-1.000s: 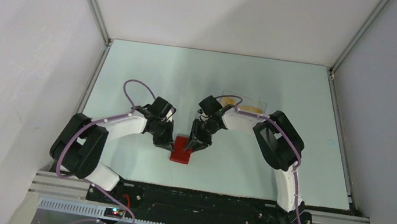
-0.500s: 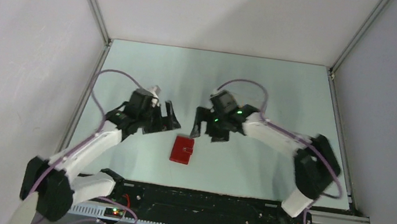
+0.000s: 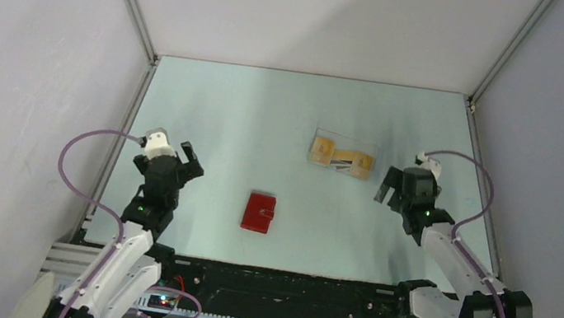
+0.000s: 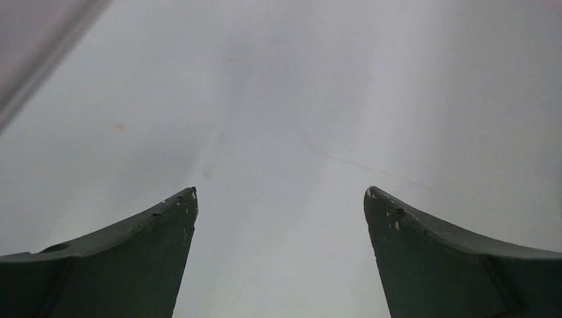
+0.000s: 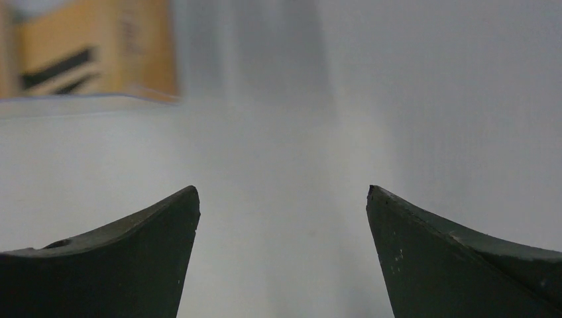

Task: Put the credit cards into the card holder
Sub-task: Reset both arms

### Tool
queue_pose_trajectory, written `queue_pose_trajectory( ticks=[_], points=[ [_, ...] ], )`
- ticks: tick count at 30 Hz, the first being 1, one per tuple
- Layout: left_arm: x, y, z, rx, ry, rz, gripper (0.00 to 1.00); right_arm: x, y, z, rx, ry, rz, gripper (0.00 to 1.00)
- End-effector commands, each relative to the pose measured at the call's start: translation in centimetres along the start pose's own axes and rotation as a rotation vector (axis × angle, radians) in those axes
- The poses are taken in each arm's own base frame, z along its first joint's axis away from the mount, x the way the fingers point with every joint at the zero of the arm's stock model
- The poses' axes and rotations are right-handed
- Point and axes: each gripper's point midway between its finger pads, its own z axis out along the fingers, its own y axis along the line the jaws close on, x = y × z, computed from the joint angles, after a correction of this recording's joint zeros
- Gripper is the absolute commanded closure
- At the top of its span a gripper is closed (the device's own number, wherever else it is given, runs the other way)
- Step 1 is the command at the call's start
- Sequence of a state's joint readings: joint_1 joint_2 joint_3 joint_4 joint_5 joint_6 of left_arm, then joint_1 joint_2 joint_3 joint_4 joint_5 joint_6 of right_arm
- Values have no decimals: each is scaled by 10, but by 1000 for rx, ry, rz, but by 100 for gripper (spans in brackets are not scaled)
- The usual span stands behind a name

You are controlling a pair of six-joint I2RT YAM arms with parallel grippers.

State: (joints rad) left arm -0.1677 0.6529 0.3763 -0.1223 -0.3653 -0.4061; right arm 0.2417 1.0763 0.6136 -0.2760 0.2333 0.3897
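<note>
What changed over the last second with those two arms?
Both arms drew back from the red card holder to their sides: the left gripper toward the left edge, the right gripper to the right, near the clear box. Both are open and empty. The card holder lies closed in the same spot; the credit cards stay in the box.

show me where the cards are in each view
Top external: the cards lie right of centre on the far half of the table, inside the clear box.
Left wrist: not in it.
Right wrist: top left corner, blurred.
Shared landmark: the clear box, whose edge runs just under the cards in the right wrist view.
</note>
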Motion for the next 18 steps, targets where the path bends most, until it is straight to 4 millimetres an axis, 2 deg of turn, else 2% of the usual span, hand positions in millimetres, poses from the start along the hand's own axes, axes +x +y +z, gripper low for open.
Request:
queue_pose_trajectory(
  ticks=[1,2,3,4,5,6,7,8,9,10,11,14,15,16,17,18],
  points=[
    [-33,44,15,-239,-253,92,0,-46,-36,17,104,-312,-66,1],
    [-33,48,21,-271,-270,88,0,-35,-49,25,131,-292,-67,1],
    [-24,53,24,-284,-269,111,0,-43,-49,28,122,-334,-54,1],
    [-26,53,30,-301,-285,113,0,-38,-54,34,127,-328,-55,2],
    [-23,51,36,-295,-263,166,0,-42,-55,34,126,-343,-59,3],
    [-39,43,38,-266,-332,151,0,-50,-52,33,108,-397,-55,4],
    [-32,41,43,-250,-322,217,0,-55,-43,32,55,-430,-85,3],
    [-49,36,40,-223,-421,197,0,-60,-40,28,22,-495,-93,2],
    [-42,34,48,-203,-415,238,0,-63,-34,26,-9,-521,-121,1],
    [-54,35,48,-201,-475,199,0,-68,-32,27,-19,-559,-125,1],
    [-46,35,55,-188,-459,218,0,-70,-32,29,-18,-561,-139,1],
    [-42,40,54,-166,-459,188,0,-77,-27,46,-59,-580,-181,1],
    [-49,34,51,-125,-513,176,0,-71,-31,49,-89,-556,-157,1],
    [-44,32,50,-116,-515,200,0,-72,-31,48,-102,-572,-143,1],
    [-43,36,50,-151,-515,196,0,-64,-34,52,-103,-559,-148,1],
    [-43,36,49,-162,-514,193,0,-68,-32,50,-112,-580,-147,1]
  ],
)
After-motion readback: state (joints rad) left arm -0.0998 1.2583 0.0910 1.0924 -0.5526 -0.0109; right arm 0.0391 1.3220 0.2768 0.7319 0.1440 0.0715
